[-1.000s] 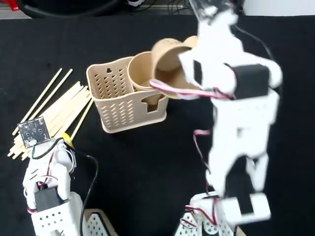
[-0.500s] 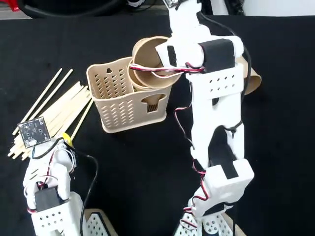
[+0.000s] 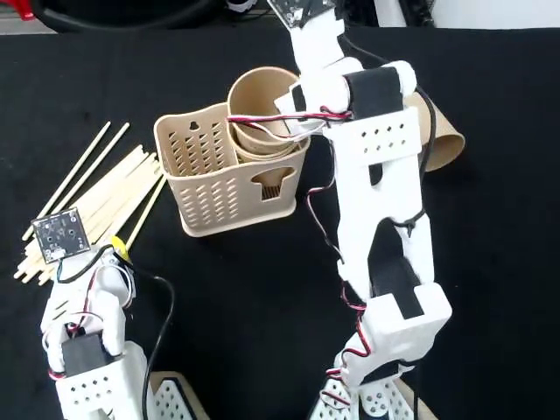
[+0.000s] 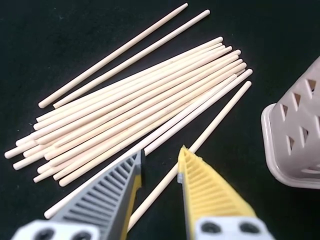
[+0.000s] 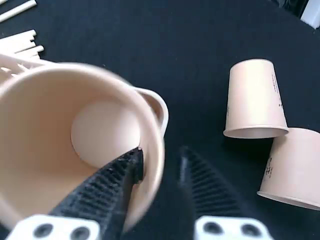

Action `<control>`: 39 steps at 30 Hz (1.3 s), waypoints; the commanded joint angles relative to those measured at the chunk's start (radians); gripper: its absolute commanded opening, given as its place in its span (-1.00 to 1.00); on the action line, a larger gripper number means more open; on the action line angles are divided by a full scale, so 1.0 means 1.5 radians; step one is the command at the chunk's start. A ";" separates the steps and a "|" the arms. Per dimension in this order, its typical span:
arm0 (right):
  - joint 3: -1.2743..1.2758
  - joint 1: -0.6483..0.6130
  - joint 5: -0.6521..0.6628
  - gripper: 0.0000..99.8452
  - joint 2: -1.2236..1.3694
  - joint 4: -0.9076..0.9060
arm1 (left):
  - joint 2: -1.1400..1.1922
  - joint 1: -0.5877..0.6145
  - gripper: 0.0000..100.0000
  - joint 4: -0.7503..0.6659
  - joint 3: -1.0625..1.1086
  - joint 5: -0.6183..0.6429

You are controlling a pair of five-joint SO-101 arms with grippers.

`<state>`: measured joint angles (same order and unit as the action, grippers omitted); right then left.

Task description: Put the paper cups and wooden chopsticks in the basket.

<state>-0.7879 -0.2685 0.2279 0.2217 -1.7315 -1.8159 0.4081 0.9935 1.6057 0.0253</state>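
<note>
A beige slotted basket (image 3: 219, 179) holds a stack of paper cups (image 3: 258, 109). My right gripper (image 5: 161, 157) hovers over the top cup (image 5: 75, 145). One finger is inside the cup and one outside, slightly open, with the rim between them. Two more paper cups (image 5: 255, 100) (image 5: 292, 167) lie on the black table beyond; one cup (image 3: 442, 136) shows behind the right arm. Wooden chopsticks (image 3: 96, 197) lie in a loose bundle left of the basket. My left gripper (image 4: 161, 157) is open low over the chopsticks (image 4: 130, 105), straddling a single stick.
The basket's corner (image 4: 295, 135) stands close beside the left gripper. The right arm (image 3: 385, 201) stretches across the table's middle to the basket. Black cloth covers the table, with bare room at the front centre and the far right.
My right arm swung left with the cup and lowered it onto the stack in the basket. The left arm has not moved.
</note>
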 commanded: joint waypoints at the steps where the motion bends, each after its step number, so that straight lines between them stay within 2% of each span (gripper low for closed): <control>1: 0.001 0.002 0.002 -0.61 -0.010 0.000 | -0.003 -0.007 -0.75 -0.009 -0.004 -0.003; 5: -0.031 0.002 0.001 -0.60 -0.011 0.013 | -0.003 -0.007 -0.75 -0.010 -0.004 -0.003; 9: -0.165 0.010 0.004 -0.60 -0.011 -0.020 | -0.003 -0.007 -0.75 -0.010 -0.004 -0.003; 13: -0.238 0.086 0.029 -0.60 -0.015 -0.024 | -0.003 -0.007 -0.75 -0.010 -0.004 -0.003; 17: -0.105 0.157 0.153 -0.60 -0.034 -0.024 | -0.003 -0.007 -0.75 -0.010 -0.004 -0.003; 21: 0.039 0.249 0.318 -0.60 -0.050 -0.005 | -0.003 -0.007 -0.75 -0.010 -0.004 -0.003; 26: 0.169 0.396 0.457 -0.60 -0.056 0.095 | -0.003 -0.007 -0.75 -0.010 -0.004 -0.003; 29: 0.258 0.454 0.545 -0.57 -0.056 0.155 | -0.003 -0.007 -0.75 -0.010 -0.004 -0.003; 34: 0.374 0.499 0.580 -0.33 -0.056 0.304 | -0.003 -0.007 -0.75 -0.010 -0.004 -0.003; 39: 0.499 0.485 0.572 -0.32 -0.055 0.467 | -0.003 -0.007 -0.75 -0.010 -0.004 -0.003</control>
<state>-0.1082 0.4634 1.0840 0.1972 -1.1730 -1.8159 0.4081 0.9935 1.6057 0.0253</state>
